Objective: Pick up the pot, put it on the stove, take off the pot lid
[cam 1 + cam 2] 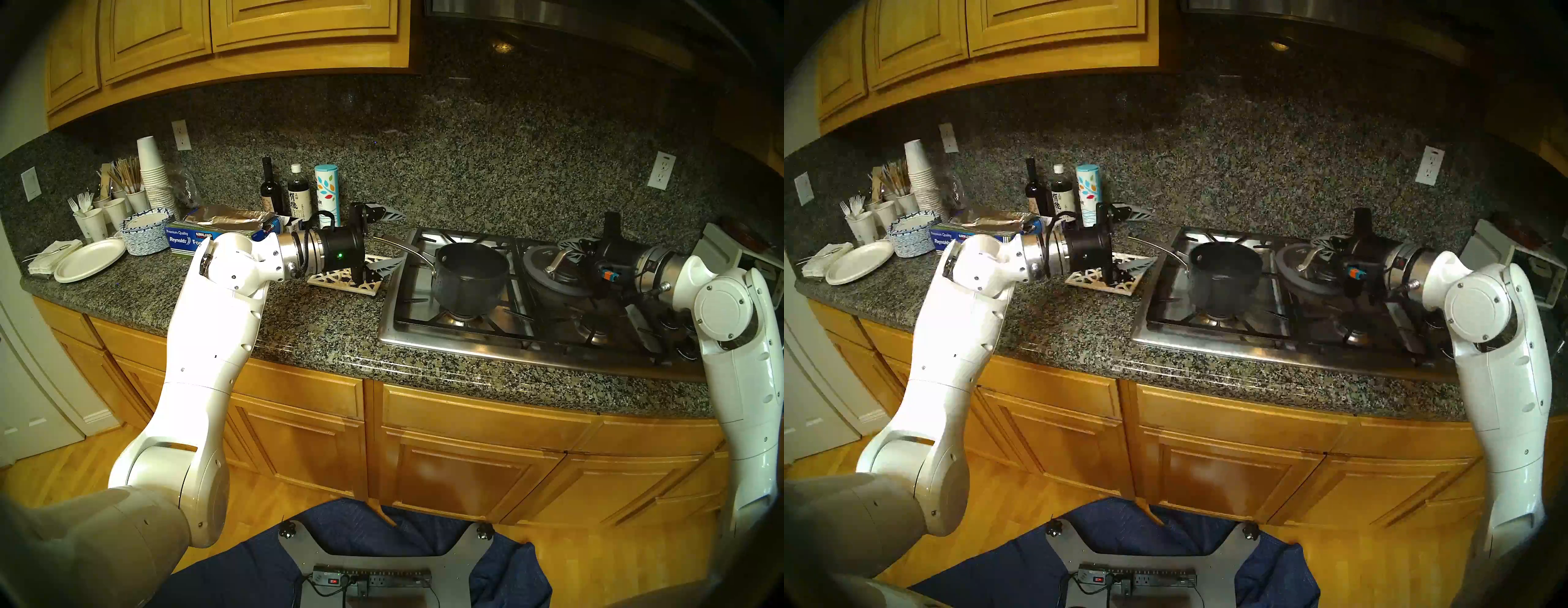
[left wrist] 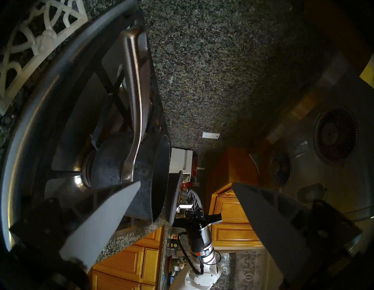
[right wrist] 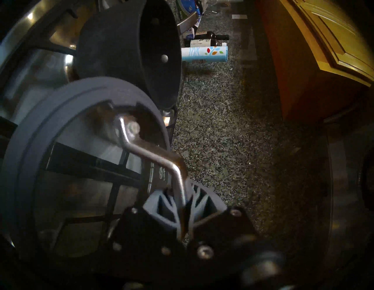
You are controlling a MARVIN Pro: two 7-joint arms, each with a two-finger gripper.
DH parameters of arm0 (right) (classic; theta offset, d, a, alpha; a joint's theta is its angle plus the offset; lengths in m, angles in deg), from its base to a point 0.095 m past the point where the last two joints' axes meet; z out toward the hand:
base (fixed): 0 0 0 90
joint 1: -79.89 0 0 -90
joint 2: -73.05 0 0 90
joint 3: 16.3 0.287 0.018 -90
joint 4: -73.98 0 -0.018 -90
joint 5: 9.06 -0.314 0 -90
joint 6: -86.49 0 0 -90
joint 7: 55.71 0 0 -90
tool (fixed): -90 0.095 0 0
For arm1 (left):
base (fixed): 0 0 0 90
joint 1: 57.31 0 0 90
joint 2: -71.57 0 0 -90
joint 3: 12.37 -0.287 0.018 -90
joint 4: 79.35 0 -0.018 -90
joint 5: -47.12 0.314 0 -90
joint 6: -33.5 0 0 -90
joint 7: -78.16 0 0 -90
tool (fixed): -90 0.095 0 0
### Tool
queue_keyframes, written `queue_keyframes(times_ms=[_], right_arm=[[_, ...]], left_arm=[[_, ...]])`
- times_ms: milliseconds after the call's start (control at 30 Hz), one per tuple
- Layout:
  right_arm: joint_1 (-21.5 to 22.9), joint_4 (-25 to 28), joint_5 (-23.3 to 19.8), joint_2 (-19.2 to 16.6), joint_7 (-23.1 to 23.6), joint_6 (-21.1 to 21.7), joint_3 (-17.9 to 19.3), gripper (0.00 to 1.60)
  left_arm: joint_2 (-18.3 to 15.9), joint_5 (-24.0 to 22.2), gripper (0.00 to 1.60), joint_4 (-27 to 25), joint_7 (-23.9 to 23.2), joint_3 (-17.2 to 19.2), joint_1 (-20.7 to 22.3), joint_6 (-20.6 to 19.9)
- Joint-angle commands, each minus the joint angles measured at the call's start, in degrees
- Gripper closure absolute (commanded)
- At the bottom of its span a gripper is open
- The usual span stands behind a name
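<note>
Over the right half of the stove [image 1: 424,339], the right gripper [image 3: 183,204] is seen with its two fingers pressed onto the silver loop handle of the pot lid [image 3: 36,145]; the lid is held tilted, clear of the pot, just beside the pot's right side. Small markings are stamped near the handle's base in the right wrist view, but they cannot be read. The pot [image 1: 471,280] is seen standing open on the front-left burner grate, its long silver handle pointing toward the left edge of the stove.

Near that handle's tip, the left gripper [image 1: 384,240] is held above the counter with its fingers spread wide and nothing between them; one finger hangs over the white lattice trivet [image 1: 339,282], which lies on the counter [image 1: 297,331] just beside the stove's left edge.

Against the back edge of the counter are seen a dark wine bottle [image 1: 269,187], a dark bottle [image 1: 299,191] with Japanese characters on its label, and a tall canister [image 1: 327,193] printed with coloured leaves. Further left lies a blue box [image 1: 191,240] on which "Reynolds", "Premium Quality" and "KIRKLAND" can be read. Toward the left corner are stacked paper cups [image 1: 152,174], patterned paper bowls [image 1: 144,233] and white plates [image 1: 89,259].
</note>
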Motion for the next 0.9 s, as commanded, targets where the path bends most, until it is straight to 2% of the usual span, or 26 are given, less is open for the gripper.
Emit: queue_keyframes(times_ms=[0,200,867], right_arm=[[-0.4,0.4,0.5,0.5,-2.6,-1.2,3.8,1.60],[-1.9,-1.2,1.7,1.2,-3.0,-3.1,5.7,1.60],[-3.2,-6.9,5.0,3.2,-5.5,-8.6,8.8,1.60]], left_arm=[[0.0,-1.1,0.00,-1.4,0.2,0.1,2.3,0.1],[0.0,-1.0,0.00,-1.4,0.1,0.1,2.3,0.1],[0.0,-1.0,0.00,-1.4,0.2,0.1,2.3,0.1]])
